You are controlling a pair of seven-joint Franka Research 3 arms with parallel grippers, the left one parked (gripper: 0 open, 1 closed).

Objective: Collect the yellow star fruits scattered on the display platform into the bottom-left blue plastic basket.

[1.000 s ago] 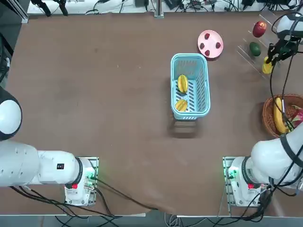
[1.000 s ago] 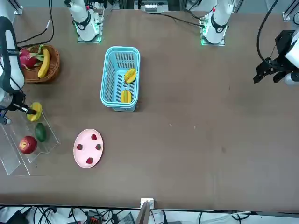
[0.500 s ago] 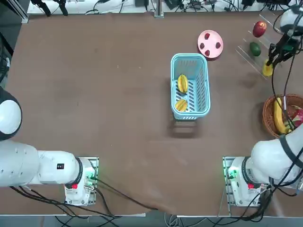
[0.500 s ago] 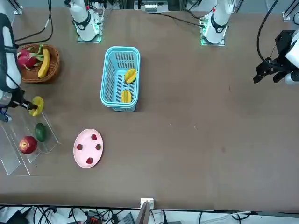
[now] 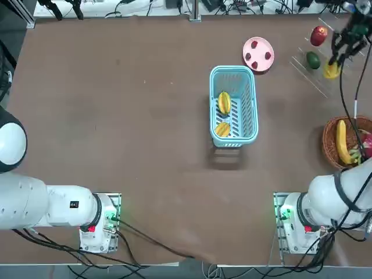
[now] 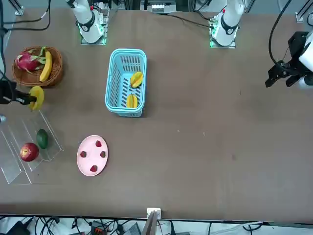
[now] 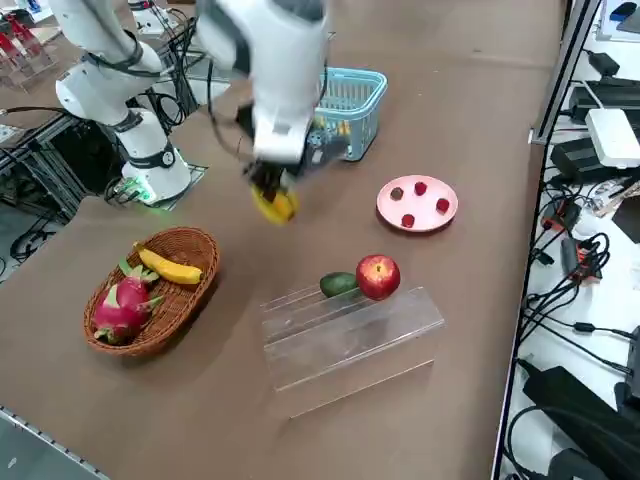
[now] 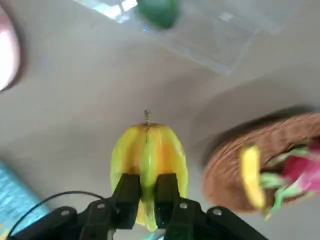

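Observation:
My right gripper [image 8: 146, 192] is shut on a yellow star fruit [image 8: 148, 160], pinching one of its ridges. The fruit [image 5: 332, 70] hangs in the air at the far right, lifted off the clear display platform [image 7: 350, 340]. It also shows in the front view as the star fruit [image 6: 36, 97] and in the side view [image 7: 274, 205]. Two more star fruits [image 5: 224, 103] [image 5: 222, 129] lie inside the light blue plastic basket [image 5: 251, 104] at the table's middle.
A red apple [image 7: 378, 275] and a green fruit [image 7: 338, 284] remain on the clear stand. A wicker basket [image 7: 170, 310] with a banana and a dragon fruit stands near the right edge. A pink plate [image 5: 258, 45] with red berries lies beyond the blue basket.
The right gripper has risen from the clear stand with the star fruit in its grip. Everything else stayed where it was.

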